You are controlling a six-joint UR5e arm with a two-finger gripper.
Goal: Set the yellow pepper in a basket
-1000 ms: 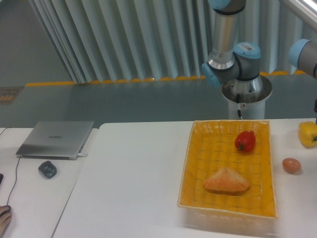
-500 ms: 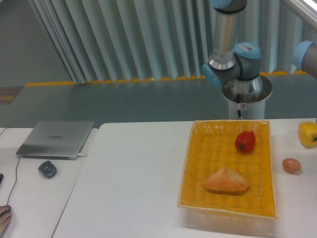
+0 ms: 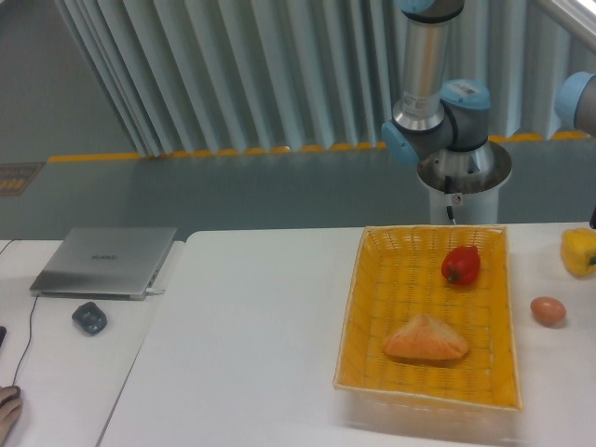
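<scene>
Now, yellow pepper (image 3: 579, 252): we see it on the white table (image 3: 251, 326) at the right edge, outside the basket, at 3 o'clock from the red pepper.
Basket (image 3: 372, 279): we find it just left of the yellow pepper, apart from it.
Inside the basket: a red pepper (image 3: 461, 265) at 1 o'clock, a bread wedge (image 3: 426, 340) at 6 o'clock.
Egg (image 3: 548, 310): on the table, at 7 o'clock from the yellow pepper.
Claw: out of frame, so we cannot tell its opening or hold.
Laptop (image 3: 104, 262): closed, at 9 o'clock.
</scene>
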